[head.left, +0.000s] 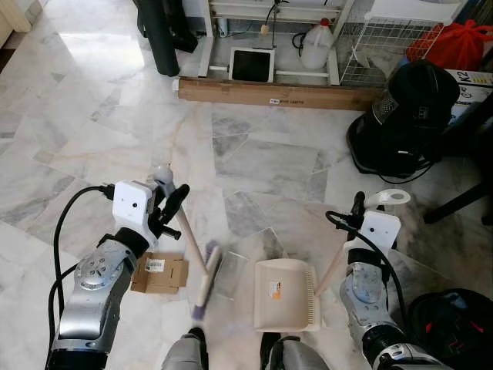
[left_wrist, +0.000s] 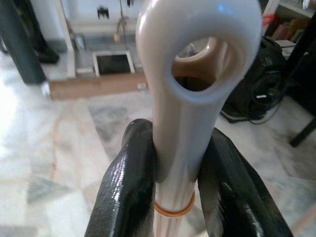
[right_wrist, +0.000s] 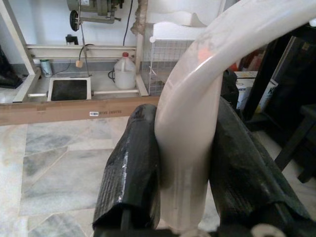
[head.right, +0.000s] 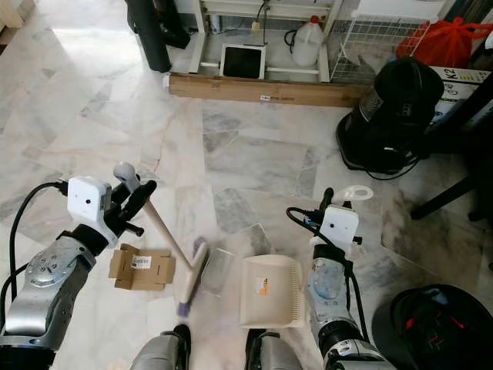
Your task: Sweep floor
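I have the left claw [head.left: 171, 202] clamped around the pale handle of the broom [head.left: 202, 271], both black fingers [left_wrist: 126, 197] pressed against the shaft just below the hanging loop at its end. The broom slants down to its head, which rests on the marble floor [head.left: 262, 158] right in front of my feet, just beside a flat piece of cardboard [head.left: 159, 273]. My right claw [head.left: 356, 210] grips the curved handle of the cream dustpan [head.left: 286, 295], whose tray sits flat on the floor just right of the broom head. A long cardboard box [head.left: 273, 93] lies across the floor ahead, with a black vacuum cleaner [head.left: 404, 119] off to my right.
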